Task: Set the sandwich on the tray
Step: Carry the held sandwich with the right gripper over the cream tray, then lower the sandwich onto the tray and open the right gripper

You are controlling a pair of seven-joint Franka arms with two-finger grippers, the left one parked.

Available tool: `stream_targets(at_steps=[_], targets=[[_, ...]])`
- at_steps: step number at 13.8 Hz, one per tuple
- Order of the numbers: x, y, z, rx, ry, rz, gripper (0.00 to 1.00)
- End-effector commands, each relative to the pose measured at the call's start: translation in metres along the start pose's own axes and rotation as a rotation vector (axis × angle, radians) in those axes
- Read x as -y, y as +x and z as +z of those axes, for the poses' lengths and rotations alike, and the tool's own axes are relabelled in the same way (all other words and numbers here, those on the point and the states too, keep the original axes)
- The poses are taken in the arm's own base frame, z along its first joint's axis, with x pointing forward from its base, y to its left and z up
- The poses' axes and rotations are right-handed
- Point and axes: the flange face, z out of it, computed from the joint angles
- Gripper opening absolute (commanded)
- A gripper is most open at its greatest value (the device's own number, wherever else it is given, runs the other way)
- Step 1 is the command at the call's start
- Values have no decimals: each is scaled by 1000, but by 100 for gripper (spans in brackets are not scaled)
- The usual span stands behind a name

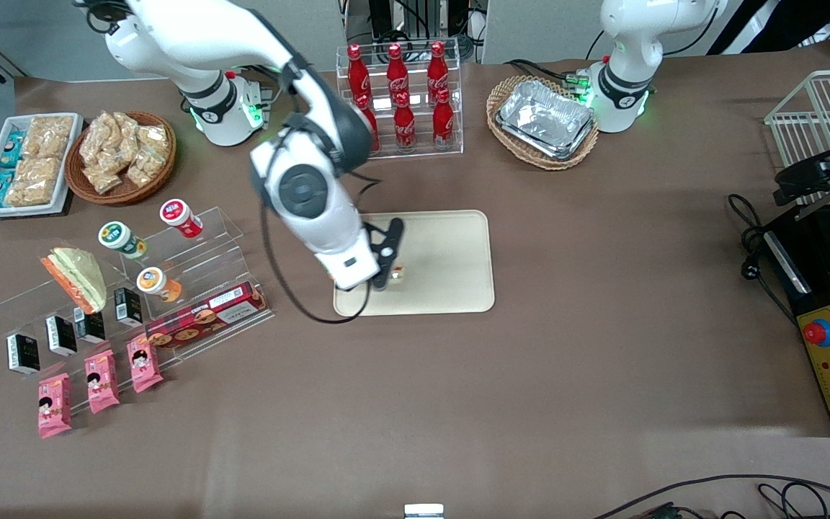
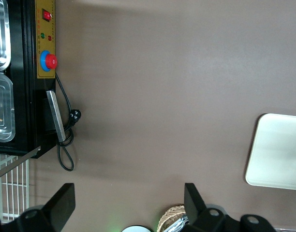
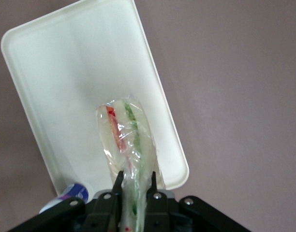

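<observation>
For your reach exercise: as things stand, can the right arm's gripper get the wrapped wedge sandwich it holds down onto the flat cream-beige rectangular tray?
Probably yes. The gripper is shut on the wrapped wedge sandwich directly above the cream-beige tray, and the tray surface under it looks bare, with nothing between them.

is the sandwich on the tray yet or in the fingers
In the fingers: the gripper pinches the sandwich above the tray.

My working arm (image 1: 242,43) is white and smooth, with a big dark grey round cap on its side. A thin black cable loops down from it. Its base glows with a green light. My pincer (image 3: 134,181) is black, with two thin black fingers (image 3: 118,182) and small silver screws near them.
</observation>
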Motion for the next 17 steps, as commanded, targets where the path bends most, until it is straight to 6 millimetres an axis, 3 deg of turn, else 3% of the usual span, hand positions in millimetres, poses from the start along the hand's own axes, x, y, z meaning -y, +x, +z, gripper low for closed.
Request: stream_targets(at_steps=[1,8,13,14,17], targets=[[33,39,42,3,-79,-41,25],[51,66,115,-42,-115,-57,25],[49,65,126,-43,-117,-50,29],[48,65,127,-43,-116,-31,39],[45,65,133,-55,-125,-9,47]])
